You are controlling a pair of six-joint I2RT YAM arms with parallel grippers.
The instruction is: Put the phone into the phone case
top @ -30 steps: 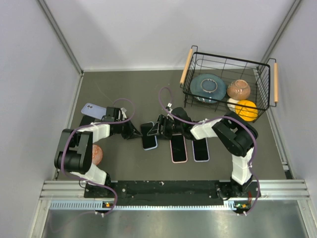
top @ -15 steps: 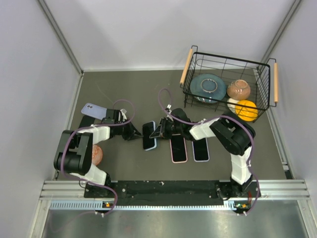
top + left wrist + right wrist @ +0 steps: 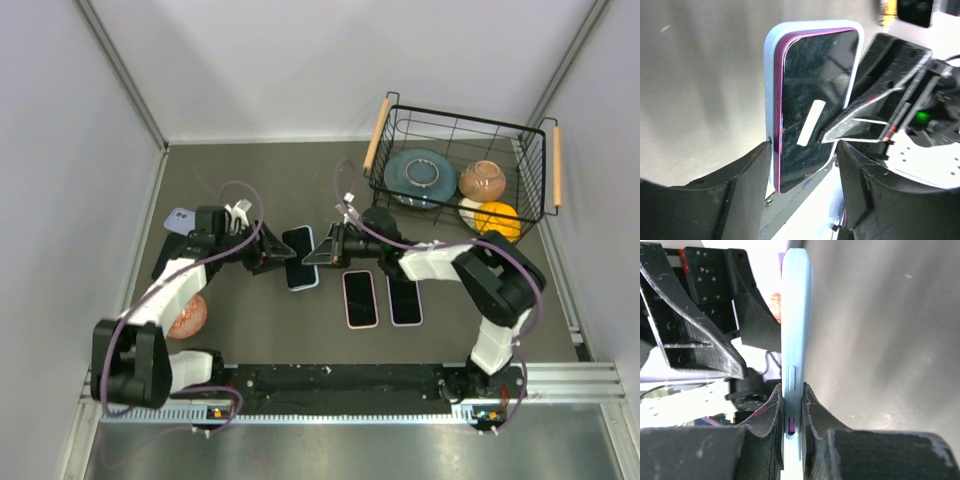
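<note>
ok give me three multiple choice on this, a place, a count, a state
1. Where is the orange? A on the table B in the wire basket C beside the arm bases
2. How many phones lie flat by the right arm, untouched? A one B two C four
3. The right gripper is: A wide open B out of view C pinched on the cased phone
B, it sits in the basket; B, two lie side by side; C, its fingers squeeze the case edge.
</note>
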